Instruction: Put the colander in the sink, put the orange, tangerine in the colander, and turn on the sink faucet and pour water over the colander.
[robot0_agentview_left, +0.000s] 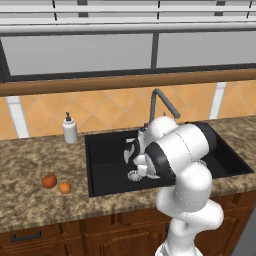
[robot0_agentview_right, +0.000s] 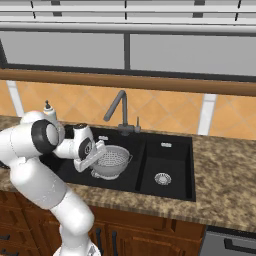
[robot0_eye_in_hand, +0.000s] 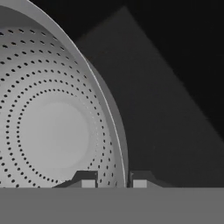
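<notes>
Colander (robot0_agentview_right: 112, 161) sits upright in sink (robot0_agentview_right: 172, 150), gripper (robot0_eye_in_hand: 113, 183) pinching its rim.

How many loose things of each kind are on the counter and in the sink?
Fruits: 2, an orange and a tangerine, on the counter
Colanders: 1, in the sink, hand on its rim
Soap bottles: 1
Total: 4

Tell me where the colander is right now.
The colander sits in the larger, left basin of the sink in the right base view, below the sink faucet. The gripper is shut on its rim.
</notes>
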